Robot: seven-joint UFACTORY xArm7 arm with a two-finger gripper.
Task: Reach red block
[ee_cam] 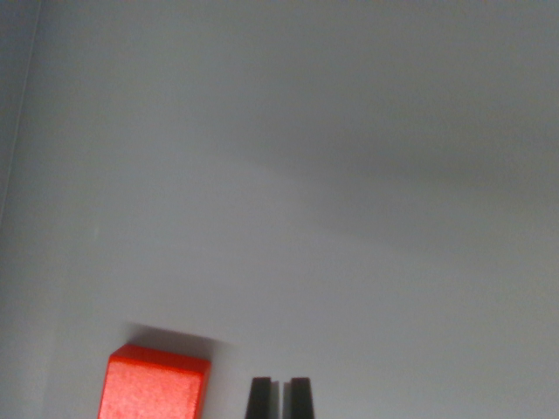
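Note:
A red block (154, 384) lies on the pale grey surface at the bottom of the wrist view, left of centre, its lower part cut off by the frame edge. My gripper (279, 397) shows as two dark fingertips at the bottom edge, just to the right of the block. The fingertips stand almost together with only a thin slit between them and nothing held. A small gap of bare surface separates the block from the nearer fingertip.
The grey surface (306, 175) fills the rest of the view, with a soft shadow band across the right. A faint edge line (19, 113) runs down the far left.

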